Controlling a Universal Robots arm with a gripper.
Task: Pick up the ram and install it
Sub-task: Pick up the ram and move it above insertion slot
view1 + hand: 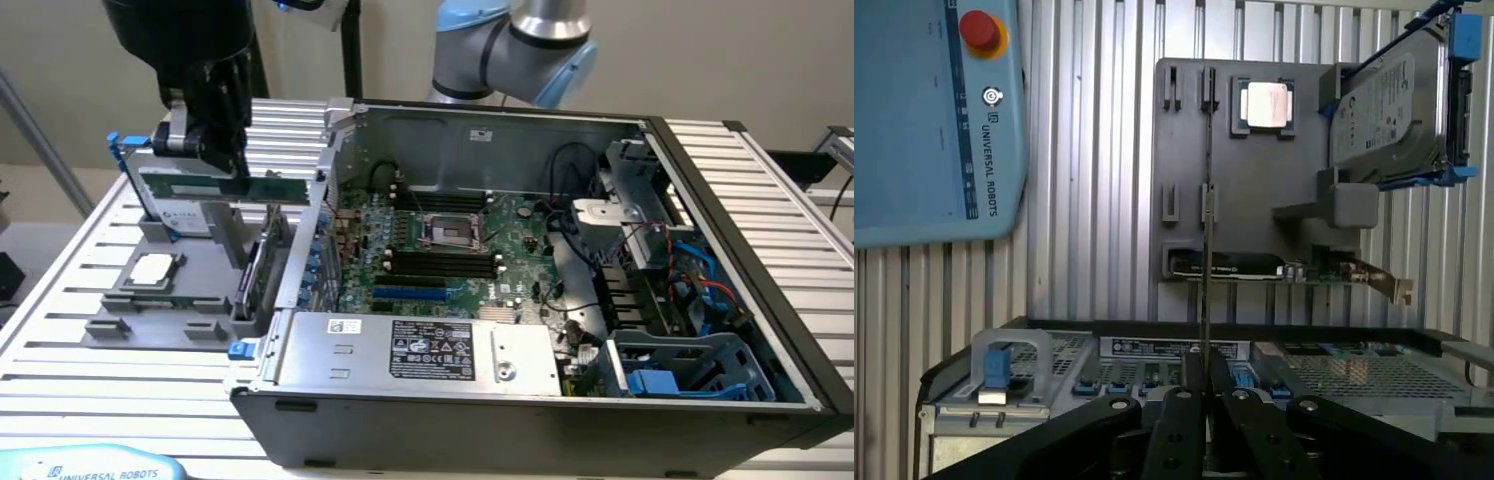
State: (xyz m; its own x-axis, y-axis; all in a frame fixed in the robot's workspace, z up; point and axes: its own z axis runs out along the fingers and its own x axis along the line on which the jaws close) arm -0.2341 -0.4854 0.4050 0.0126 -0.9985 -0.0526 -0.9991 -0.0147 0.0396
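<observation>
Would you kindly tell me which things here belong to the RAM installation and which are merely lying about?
In use: ram, tool gripping it, motherboard's black slots.
Lying about: hard drive, processor chip, expansion card, teach pendant.

"UNIVERSAL ROBOTS" on the blue pendant; power-supply label print unreadable

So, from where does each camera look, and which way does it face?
Exterior view: off the arm, above the open computer case, looking down into it; the arm and the gripper holding the ram show.
Wrist view: on the wrist, looking along the gripper fingers and the ram's edge, at the gray holder.
Shared: gripper, ram, gray holder, hard drive.
</observation>
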